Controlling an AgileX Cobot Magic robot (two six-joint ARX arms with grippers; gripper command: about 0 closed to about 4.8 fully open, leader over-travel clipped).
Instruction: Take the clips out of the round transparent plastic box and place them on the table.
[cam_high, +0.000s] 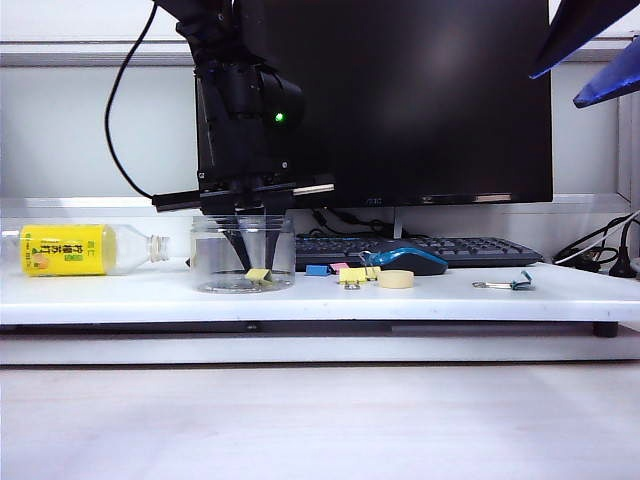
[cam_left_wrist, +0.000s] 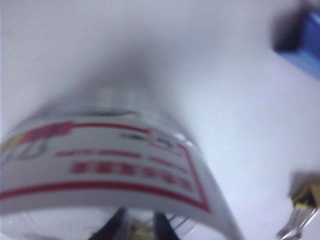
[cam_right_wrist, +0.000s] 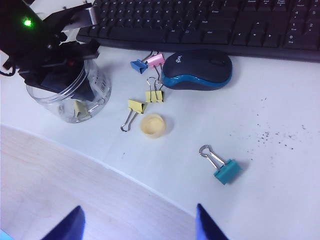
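Inside the round clear box (cam_high: 243, 255), one pale-yellow clip (cam_high: 259, 275) lying on the floor of it, toward the side facing the mouse (cam_high: 408, 260). Two more yellow clips (cam_right_wrist: 154, 95) already out on the table (cam_high: 560, 295), just beside the box on its mouse side, next to a round cream disc (cam_right_wrist: 152, 125). So, by the look of it, most of the job done and one clip left to lift out.

Reaching down into the box from above, the left gripper (cam_high: 245, 252), dark fingers (cam_left_wrist: 116, 227) slightly parted around something yellowish low in the box. Whether actually pinching that last clip or only bracketing it, cannot tell; too blurred and cropped in the wrist view.

Farther out from the box: blue and pink clips by the keyboard (cam_high: 420, 246), a teal clip (cam_right_wrist: 226, 170) well beyond the mouse, a yellow-labelled bottle (cam_high: 75, 250) lying on the box's other side.

High above the table on the teal-clip side of the box, well clear of it, the right gripper (cam_right_wrist: 137, 222), blue fingertips spread wide, holding nothing.
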